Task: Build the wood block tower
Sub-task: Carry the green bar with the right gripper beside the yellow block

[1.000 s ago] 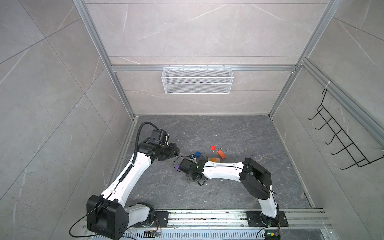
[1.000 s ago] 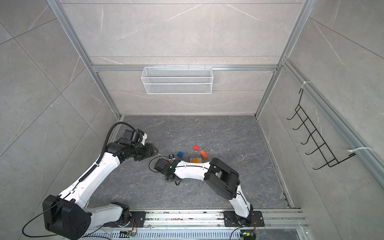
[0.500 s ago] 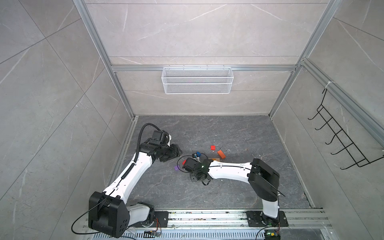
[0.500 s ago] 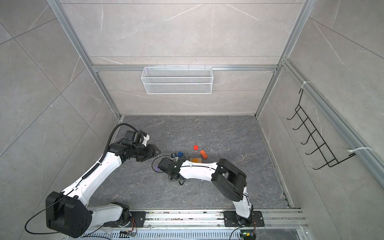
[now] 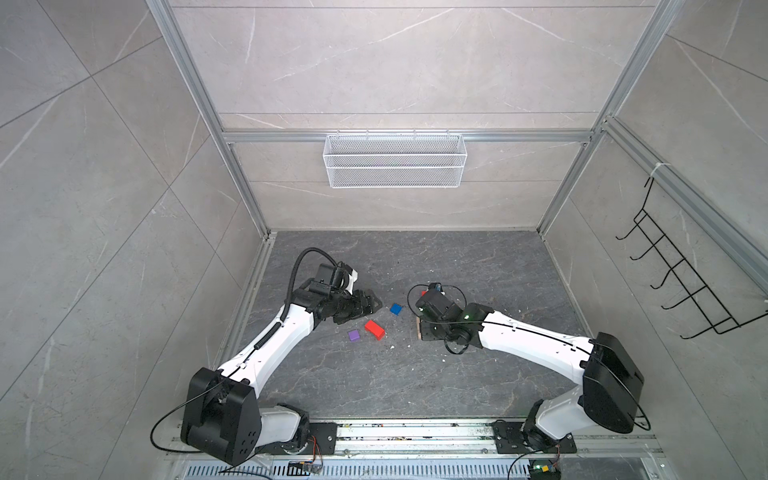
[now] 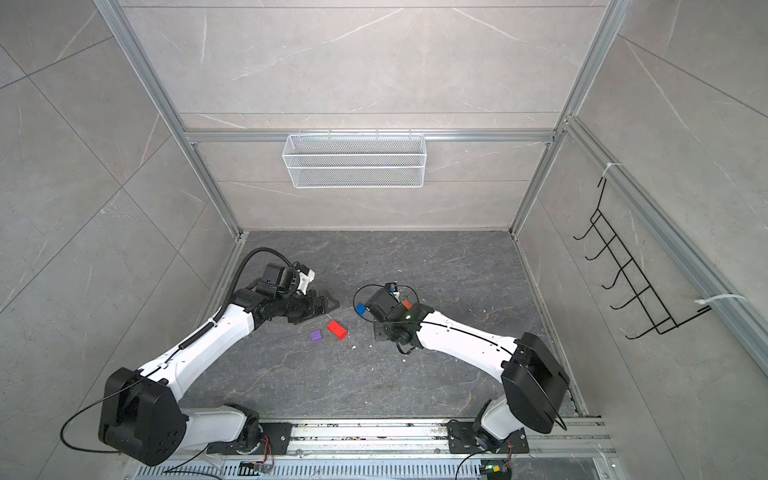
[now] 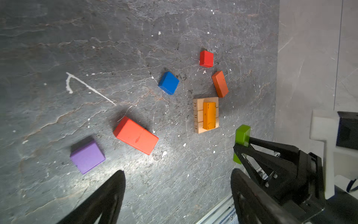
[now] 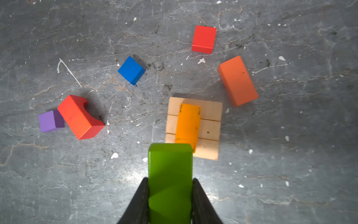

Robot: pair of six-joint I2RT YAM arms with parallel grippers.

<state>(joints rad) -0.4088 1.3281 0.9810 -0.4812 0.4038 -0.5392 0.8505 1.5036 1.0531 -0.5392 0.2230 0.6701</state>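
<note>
Currently the tower (image 8: 209,133) is two layers high: three tan bars (image 8: 211,110) lie side by side as a square base on the grey floor (image 8: 290,155), and one orange bar (image 8: 188,124) lies flat across them, set toward one side of the square. The green block (image 8: 170,174) is not on the stack. The right claw (image 8: 170,180) is closed tight on its long sides and holds it just beside the base, with one end overlapping a corner of the base in the right wrist view. Loose blocks lie on the floor around the stack: a darker orange bar (image 8: 237,80) just beside the base, a small red block (image 8: 204,39) past that, a blue cube (image 8: 131,70), and further off a big red block (image 8: 80,117) with a purple cube (image 8: 50,121) next to it. The left claw (image 7: 177,172) is spread wide with nothing between its fingers, above the floor near the big red block.
</note>
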